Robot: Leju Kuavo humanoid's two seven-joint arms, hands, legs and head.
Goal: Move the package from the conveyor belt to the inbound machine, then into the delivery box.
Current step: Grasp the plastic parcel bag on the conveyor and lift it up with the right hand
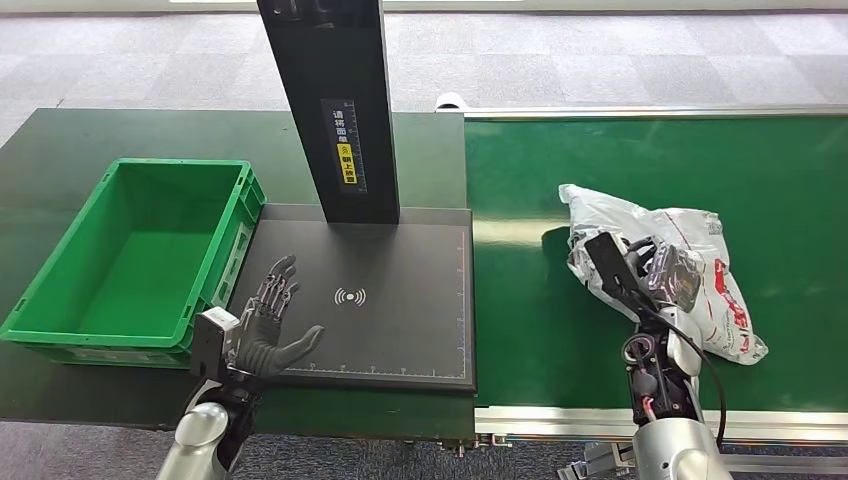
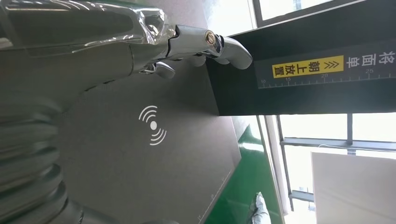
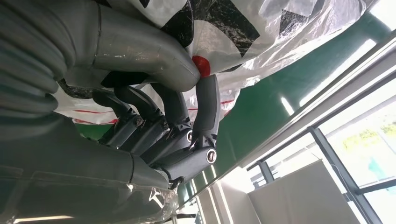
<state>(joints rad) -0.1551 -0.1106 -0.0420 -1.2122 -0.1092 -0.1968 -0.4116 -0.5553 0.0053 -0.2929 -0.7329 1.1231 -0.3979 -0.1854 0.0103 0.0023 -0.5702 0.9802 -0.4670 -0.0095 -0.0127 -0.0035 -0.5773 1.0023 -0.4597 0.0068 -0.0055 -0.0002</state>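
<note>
Gripping the package (image 1: 690,270) around the middle of the belt, the right hand (image 1: 655,275) has fingers curled into its plastic. Left hand (image 1: 268,325) hovers open over the machine (image 1: 400,320). Both transfers remain; box (image 1: 60,330) looks empty.

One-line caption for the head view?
Right hand grips the package on the conveyor belt; left hand open.

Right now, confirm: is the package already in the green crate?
No. The package lies on the conveyor belt under the right hand; the green crate holds nothing.
</note>
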